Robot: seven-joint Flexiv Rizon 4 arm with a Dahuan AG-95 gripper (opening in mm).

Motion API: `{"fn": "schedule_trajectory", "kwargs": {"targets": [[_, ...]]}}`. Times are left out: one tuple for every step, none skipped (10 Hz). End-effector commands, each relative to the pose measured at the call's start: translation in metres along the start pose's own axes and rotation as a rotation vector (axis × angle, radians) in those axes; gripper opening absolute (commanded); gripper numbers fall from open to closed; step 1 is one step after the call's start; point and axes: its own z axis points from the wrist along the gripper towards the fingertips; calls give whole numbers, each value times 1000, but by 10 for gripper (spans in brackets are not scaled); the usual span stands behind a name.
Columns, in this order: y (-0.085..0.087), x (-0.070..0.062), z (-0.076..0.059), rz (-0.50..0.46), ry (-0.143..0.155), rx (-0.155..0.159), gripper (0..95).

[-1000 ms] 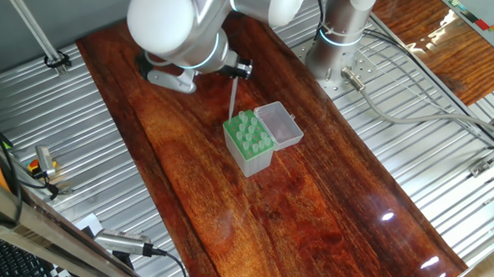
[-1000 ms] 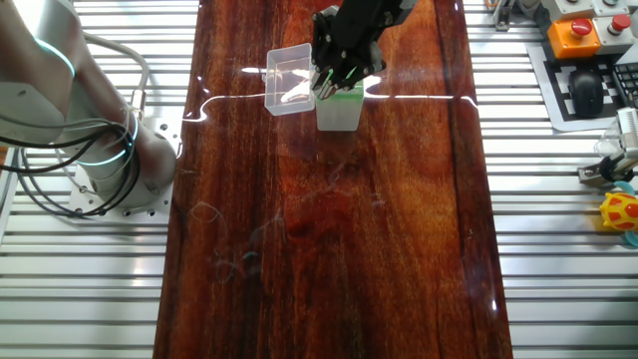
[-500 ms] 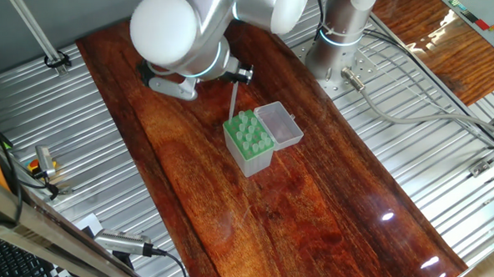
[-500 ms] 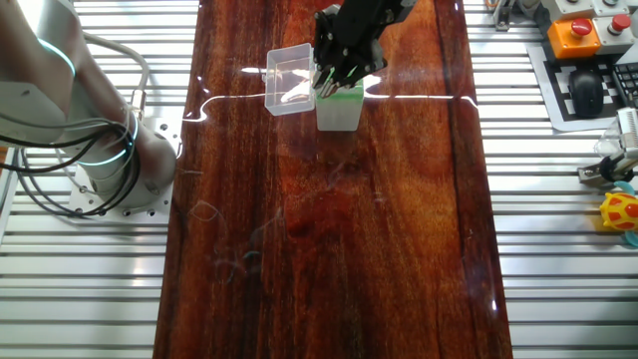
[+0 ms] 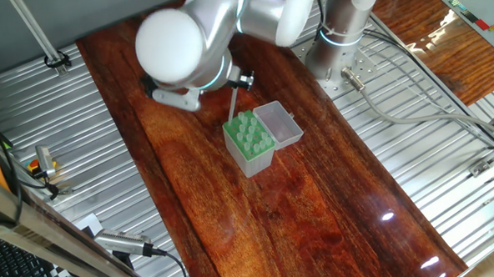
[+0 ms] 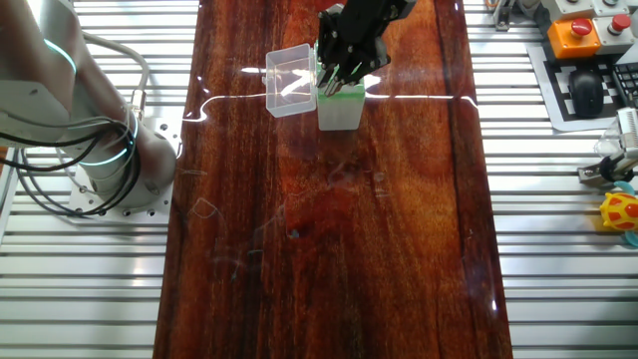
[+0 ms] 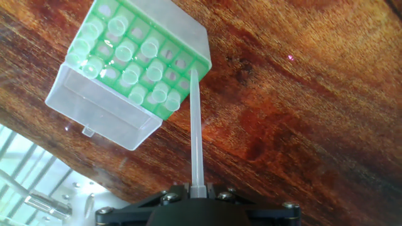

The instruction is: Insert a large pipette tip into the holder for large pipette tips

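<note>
Scene: a robot arm works over a dark wooden surface (image 5: 317, 202).
Green box (image 7: 141, 59): the landmark, a grid of round holes on top, its clear lid (image 7: 100, 116) hinged open at one side.
Hand (image 7: 195, 191): above the box, clenched on the wide end of the clear tube.
Clear tube (image 7: 195, 125): points down, its narrow end at a hole on the box's corner edge.
Risk: the end looks near the rim; pressed down off-centre, it could catch, bend, or slip outside the box.
</note>
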Motion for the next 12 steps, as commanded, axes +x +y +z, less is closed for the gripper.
{"fn": "schedule_trajectory", "kwargs": {"targets": [[1, -4, 0, -14, 12, 24, 0], [1, -4, 0, -20, 7, 28, 0], [1, -4, 0, -17, -7, 30, 380], [1, -4, 0, -7, -22, 27, 380], [1, -4, 0, -5, -38, 16, 570], [1, -4, 0, -4, -44, 14, 570], [1, -3, 0, -3, -72, 3, 570], [1, 0, -1, -4, -112, -10, 570], [0, 1, -2, -6, -131, -11, 570], [-1, 4, -1, -13, -183, -4, 570], [-2, 6, -1, -13, -256, -7, 380], [-2, 5, -1, -16, -293, 7, 190]]}}
